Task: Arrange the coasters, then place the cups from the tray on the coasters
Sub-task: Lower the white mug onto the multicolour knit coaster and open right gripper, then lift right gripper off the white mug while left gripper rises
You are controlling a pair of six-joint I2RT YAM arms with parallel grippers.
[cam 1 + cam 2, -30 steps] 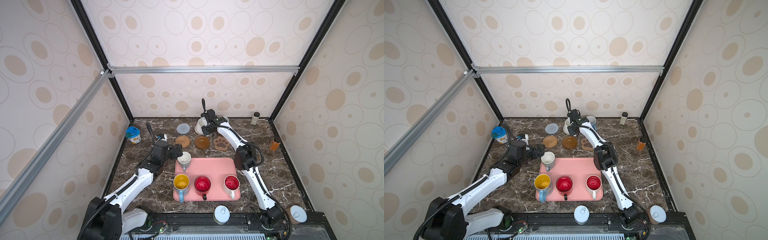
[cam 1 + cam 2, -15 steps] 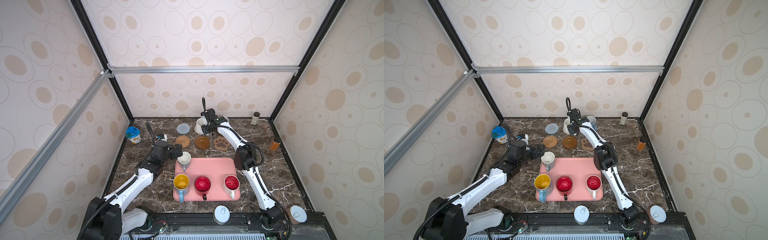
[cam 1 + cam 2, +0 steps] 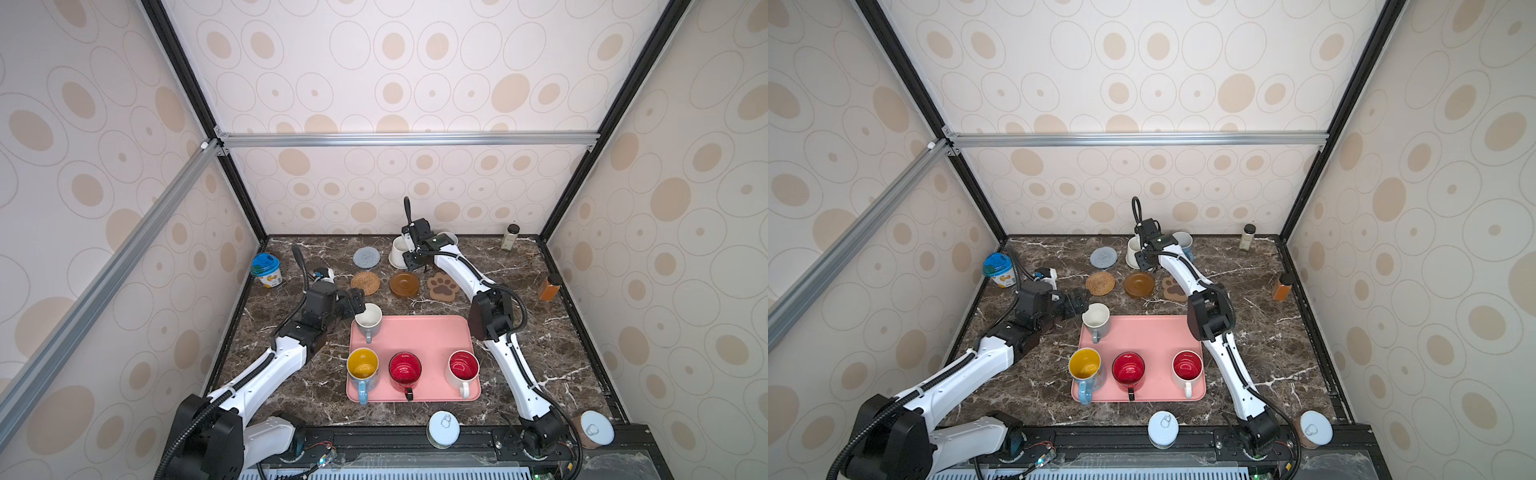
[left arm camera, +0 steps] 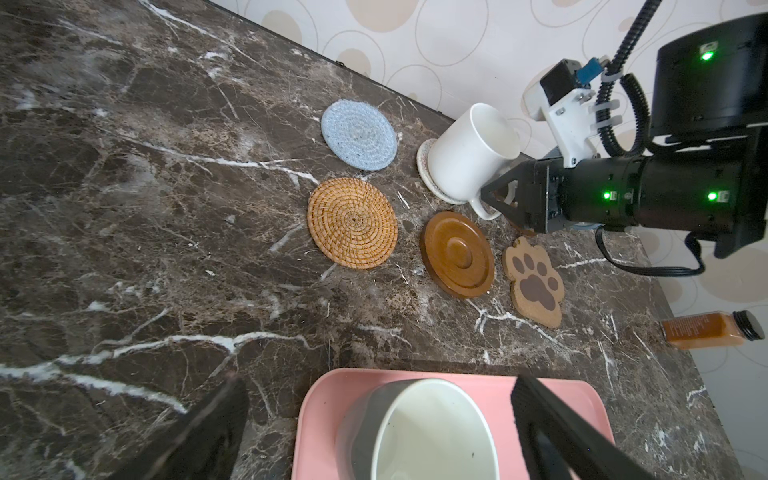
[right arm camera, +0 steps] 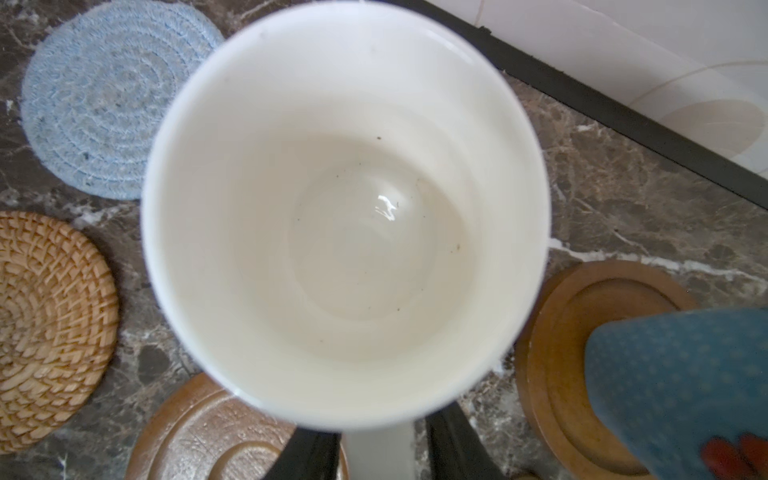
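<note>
On the dark marbled table [image 3: 552, 316], the large pink rectangular tray [image 3: 432, 336] carries four mugs. A grey mug with a pale inside [image 3: 368, 321] stands at its far left corner. Along its near edge stand a blue mug with a yellow inside [image 3: 363, 368], a red mug [image 3: 404, 370] and a white mug with a red inside [image 3: 462, 368].

The left end effector [image 4: 380, 386] is spread wide, its fingers above and beside the grey mug's rim, gripping nothing.

Near the back wall, a plain white mug [image 4: 469, 162] stands upright on the cream woven round coaster [image 4: 424, 166]. The right end effector [image 5: 378, 449] has its fingers astride the mug's handle. They are slightly parted, with a sliver of gap beside one.

Just beside it, a light blue mug [image 3: 1183, 241] sits on a brown wooden disc [image 5: 552, 353].

The grey-blue knit round coaster [image 3: 366, 257], tan rattan round coaster [image 3: 365, 282], second brown wooden disc [image 3: 404, 284] and brown paw-shaped coaster [image 3: 444, 286] lie bare.

The print on the amber bottle's label [image 4: 706, 330] and the blue-lidded tub's yellow label [image 3: 267, 270] is too small to read.
</note>
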